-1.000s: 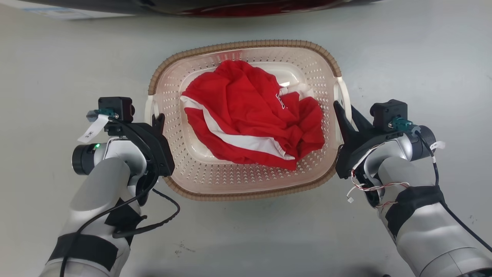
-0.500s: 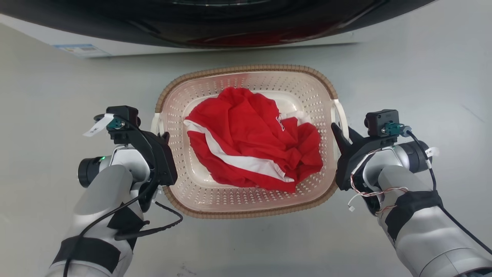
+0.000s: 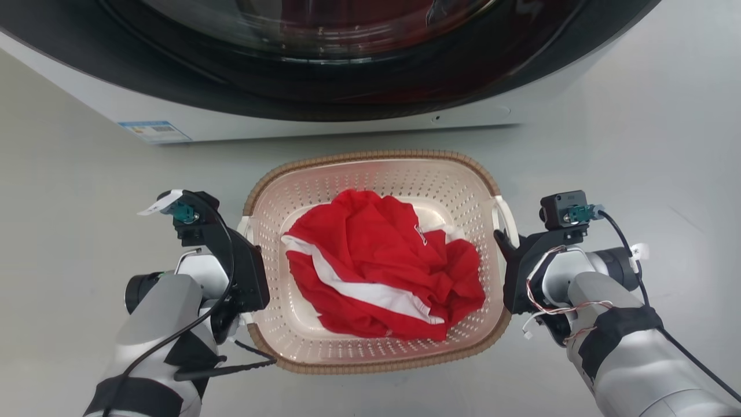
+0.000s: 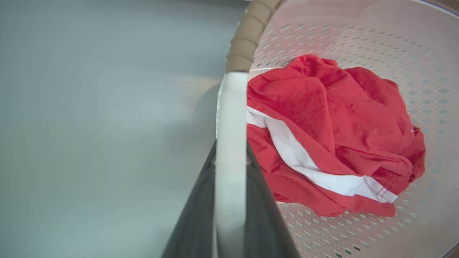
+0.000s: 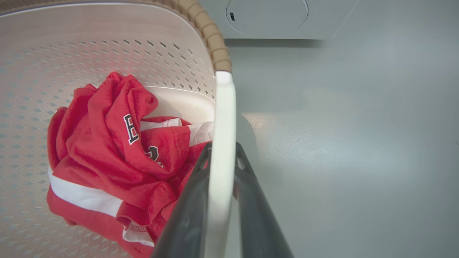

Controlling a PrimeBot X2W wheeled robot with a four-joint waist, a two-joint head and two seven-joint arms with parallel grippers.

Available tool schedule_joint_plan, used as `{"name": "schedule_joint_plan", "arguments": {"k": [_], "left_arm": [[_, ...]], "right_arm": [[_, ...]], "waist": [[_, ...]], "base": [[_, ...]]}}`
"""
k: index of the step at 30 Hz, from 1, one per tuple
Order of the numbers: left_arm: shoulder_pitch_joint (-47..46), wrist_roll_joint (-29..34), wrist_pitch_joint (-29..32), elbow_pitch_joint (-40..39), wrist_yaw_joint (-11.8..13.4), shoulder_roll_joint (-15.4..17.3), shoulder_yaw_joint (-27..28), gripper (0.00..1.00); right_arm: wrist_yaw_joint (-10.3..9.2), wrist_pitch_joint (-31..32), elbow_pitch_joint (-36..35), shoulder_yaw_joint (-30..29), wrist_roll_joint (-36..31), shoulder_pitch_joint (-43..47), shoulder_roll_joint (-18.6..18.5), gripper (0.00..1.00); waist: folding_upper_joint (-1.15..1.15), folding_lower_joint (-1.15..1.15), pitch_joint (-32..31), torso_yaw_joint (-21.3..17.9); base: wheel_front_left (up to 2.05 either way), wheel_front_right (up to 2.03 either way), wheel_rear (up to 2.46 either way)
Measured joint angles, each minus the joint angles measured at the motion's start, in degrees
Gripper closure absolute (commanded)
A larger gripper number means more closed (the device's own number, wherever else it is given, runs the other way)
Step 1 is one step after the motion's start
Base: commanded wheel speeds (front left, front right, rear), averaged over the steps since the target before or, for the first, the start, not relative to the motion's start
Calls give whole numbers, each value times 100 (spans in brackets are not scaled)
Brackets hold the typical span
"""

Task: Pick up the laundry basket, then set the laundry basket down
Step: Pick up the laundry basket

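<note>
The laundry basket (image 3: 370,157) is cream, perforated and brown-rimmed, and sits between my two arms in front of the washing machine. A crumpled red garment with a white stripe (image 3: 382,272) lies inside it. My left gripper (image 3: 245,227) is shut on the white left handle (image 4: 231,107), which runs between its dark fingers (image 4: 200,215) in the left wrist view. On the other side, my right gripper (image 3: 501,238) is shut on the white right handle (image 5: 224,107). The basket's bottom is clear of the floor.
A washing machine (image 3: 324,124) with a dark round door stands just behind the basket, with a label (image 3: 153,131) at its lower left. Grey floor (image 3: 69,191) spreads to both sides and toward me.
The head view has shifted, so the washing machine now takes up the top and the basket sits lower and looks smaller. Both grippers have kept their hold on the handles.
</note>
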Motion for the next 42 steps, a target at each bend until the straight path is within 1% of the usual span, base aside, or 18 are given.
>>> {"name": "schedule_joint_plan", "arguments": {"k": [11,16,21,29,42], "left_arm": [[261,-335,566,49,0,112,-75,100],[319,-405,747,55,0,159,-82,100],[445,-603,896,67,0,200,-84,100],[528,-722,1194,92,0,236,-102,100],[658,-948,1515,189,0,259,-118,100]], "right_arm": [[18,666,-136,332,535,303,19,100],[18,912,-199,449,755,372,19,100],[18,1148,-236,537,1013,392,22,100],[18,1466,-250,624,1374,525,23,100],[19,1834,-225,680,1853,620,33,100]], "waist": [[0,0,-679,-19],[0,0,-986,-37],[0,0,-1284,-62],[0,0,-1727,-100],[0,0,-2271,-89]], "base": [[0,0,0],[0,0,0],[0,0,0],[0,0,0],[0,0,0]]}}
